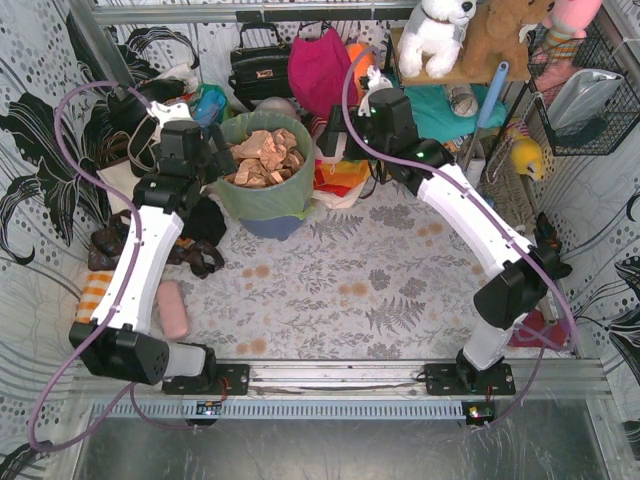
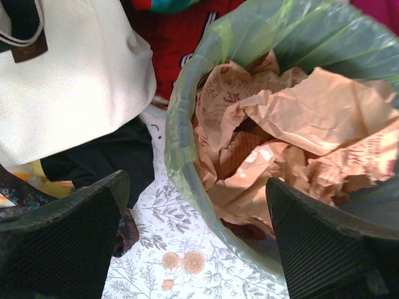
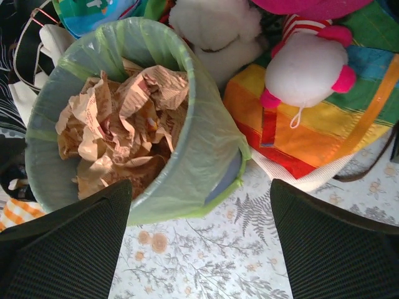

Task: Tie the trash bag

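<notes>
Caught at the approach step. Hovered with left gripper [image 2: 196, 187] and right gripper [image 3: 201, 187] flanking the trash bag [image 1: 262, 190], fingers [image 2: 62, 249] wide apart and empty. Found the bag untied, lining the bin [image 3: 227, 177] at the bench's [image 1: 400, 290] far side. Called next for pinching opposite rim folds, probably.

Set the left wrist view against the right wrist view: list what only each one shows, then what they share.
Only the left wrist view: the broad side of a white canvas tote bag, with dark cloth next to it.
Only the right wrist view: a white-and-pink plush toy against rainbow-striped fabric.
Both: the trash bag, untied, lining the bin; crumpled tan paper inside it; part of the white tote bag; the floral tablecloth; and each arm's own fingers, left fingers and right fingers, spread open and empty.
</notes>
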Controlling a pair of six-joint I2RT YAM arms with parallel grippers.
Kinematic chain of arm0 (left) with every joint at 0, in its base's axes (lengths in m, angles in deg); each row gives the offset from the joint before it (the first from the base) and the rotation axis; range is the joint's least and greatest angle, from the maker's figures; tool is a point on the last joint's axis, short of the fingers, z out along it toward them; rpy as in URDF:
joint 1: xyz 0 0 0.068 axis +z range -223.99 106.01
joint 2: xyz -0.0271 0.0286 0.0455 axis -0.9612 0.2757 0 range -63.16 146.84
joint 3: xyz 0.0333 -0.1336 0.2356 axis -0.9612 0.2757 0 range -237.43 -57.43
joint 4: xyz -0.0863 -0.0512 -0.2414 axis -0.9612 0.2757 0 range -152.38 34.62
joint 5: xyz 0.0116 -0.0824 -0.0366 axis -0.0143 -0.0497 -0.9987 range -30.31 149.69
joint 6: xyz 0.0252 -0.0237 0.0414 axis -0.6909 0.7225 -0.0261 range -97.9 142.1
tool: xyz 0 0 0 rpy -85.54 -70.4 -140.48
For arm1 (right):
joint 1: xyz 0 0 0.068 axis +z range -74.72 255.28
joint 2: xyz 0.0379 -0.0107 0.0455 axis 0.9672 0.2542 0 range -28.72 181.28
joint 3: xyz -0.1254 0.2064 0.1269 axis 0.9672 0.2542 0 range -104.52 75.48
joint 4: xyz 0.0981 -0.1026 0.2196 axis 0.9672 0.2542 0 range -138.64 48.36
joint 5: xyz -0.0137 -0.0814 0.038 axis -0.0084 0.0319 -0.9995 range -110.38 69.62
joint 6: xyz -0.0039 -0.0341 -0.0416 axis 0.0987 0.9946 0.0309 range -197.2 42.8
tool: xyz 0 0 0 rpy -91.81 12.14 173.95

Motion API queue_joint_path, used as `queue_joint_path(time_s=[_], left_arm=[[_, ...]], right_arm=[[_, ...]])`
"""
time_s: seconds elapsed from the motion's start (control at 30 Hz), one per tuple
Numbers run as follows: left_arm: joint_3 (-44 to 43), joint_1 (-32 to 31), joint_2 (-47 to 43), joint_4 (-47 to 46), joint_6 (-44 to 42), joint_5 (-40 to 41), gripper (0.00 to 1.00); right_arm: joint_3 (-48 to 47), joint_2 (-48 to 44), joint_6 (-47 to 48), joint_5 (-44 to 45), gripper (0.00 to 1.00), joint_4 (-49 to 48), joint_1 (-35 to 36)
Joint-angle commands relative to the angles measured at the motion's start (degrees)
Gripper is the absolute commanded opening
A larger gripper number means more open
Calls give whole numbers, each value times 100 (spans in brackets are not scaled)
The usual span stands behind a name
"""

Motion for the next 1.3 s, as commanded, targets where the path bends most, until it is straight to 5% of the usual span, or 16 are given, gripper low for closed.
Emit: queue_joint_path(time_s=[0.0, 0.43, 0.47, 1.07, 1.13, 1.2, 1.27], left_arm=[[-268, 324, 385, 70, -296, -612, 96], [-746, 550, 1009, -18, -327, -733, 92], [-785, 561, 1031, -21, -343, -841, 71], [-1006, 689, 1393, -79, -472, -1303, 26], [-1015, 688, 1401, -65, -461, -1271, 27], [-1029, 689, 1442, -51, -463, -1238, 48], [-1092, 684, 1515, -1, -460, -1192, 51]], right_arm=[[-693, 493, -321, 253, 90, 557, 176], [-1762, 1626, -715, -197, 68, 746, 388], [-1808, 1692, -734, -227, 65, 753, 388], [-2073, 2028, -839, -229, 27, 939, 391], [-2090, 2033, -838, -240, 27, 949, 393], [-2100, 2040, -839, -234, 27, 948, 393], [-2112, 2050, -830, -213, 27, 956, 394]])
